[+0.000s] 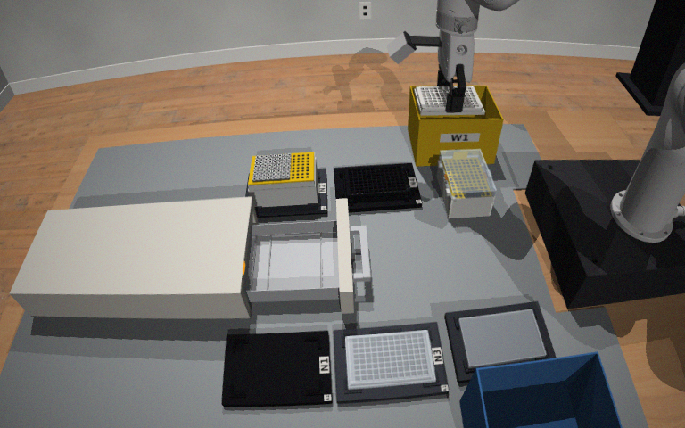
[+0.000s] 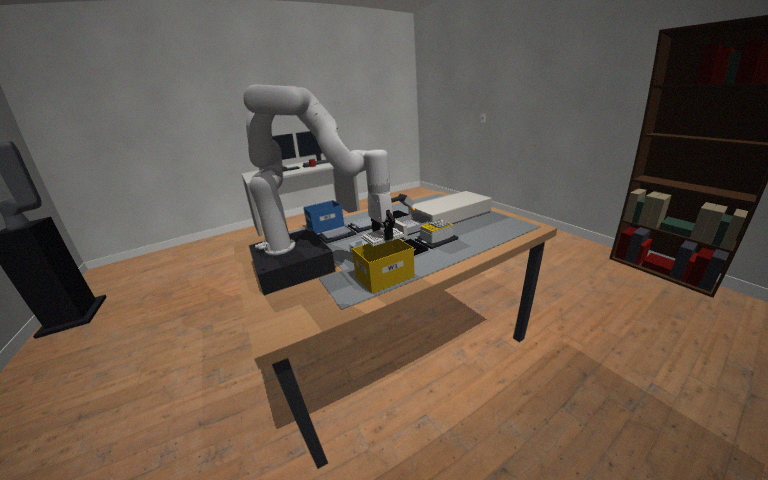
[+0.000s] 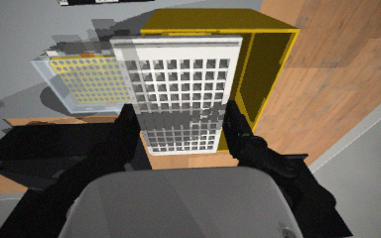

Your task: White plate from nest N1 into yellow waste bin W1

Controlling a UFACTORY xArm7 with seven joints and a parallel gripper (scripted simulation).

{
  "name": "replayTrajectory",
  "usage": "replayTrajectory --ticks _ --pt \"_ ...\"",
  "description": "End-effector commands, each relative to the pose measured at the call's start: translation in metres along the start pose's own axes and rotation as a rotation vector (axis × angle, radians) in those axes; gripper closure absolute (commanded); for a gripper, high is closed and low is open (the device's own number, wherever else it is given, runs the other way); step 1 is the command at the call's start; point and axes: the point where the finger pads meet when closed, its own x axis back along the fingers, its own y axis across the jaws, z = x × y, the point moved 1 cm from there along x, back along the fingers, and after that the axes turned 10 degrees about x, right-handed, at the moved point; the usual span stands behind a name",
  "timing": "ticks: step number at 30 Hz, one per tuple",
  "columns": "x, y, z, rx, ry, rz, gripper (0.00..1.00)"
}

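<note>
My gripper (image 1: 453, 98) is shut on the white plate (image 1: 445, 100), a white grid of wells held flat above the open top of the yellow waste bin W1 (image 1: 456, 126). In the wrist view the white plate (image 3: 179, 94) sits between my two black fingers, with the yellow bin (image 3: 248, 69) below and to the right of it. The bin stands upright at the far right of the grey mat and shows prominently in the exterior view (image 2: 384, 264). The black work nest N1 (image 1: 276, 368) at the front holds no plate.
A clear tip box (image 1: 466, 182) with a yellow insert stands just in front of W1. A black plate (image 1: 375, 185), a yellow-topped rack (image 1: 284, 176), the cooler (image 1: 134, 257) with its open drawer (image 1: 298, 265), a plate on N3 (image 1: 390, 359) and a blue bin (image 1: 540, 393) are also on the bench.
</note>
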Motion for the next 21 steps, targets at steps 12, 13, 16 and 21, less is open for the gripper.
replayTrajectory --ticks 12,13,16,21 --pt "0.001 0.027 -0.024 -0.001 0.003 -0.003 1.00" --pt "0.001 0.028 -0.026 -0.001 0.003 -0.003 1.00" --pt "0.001 0.032 -0.030 -0.001 0.003 -0.003 1.00" --pt "0.001 0.032 -0.030 -0.001 0.003 -0.003 1.00"
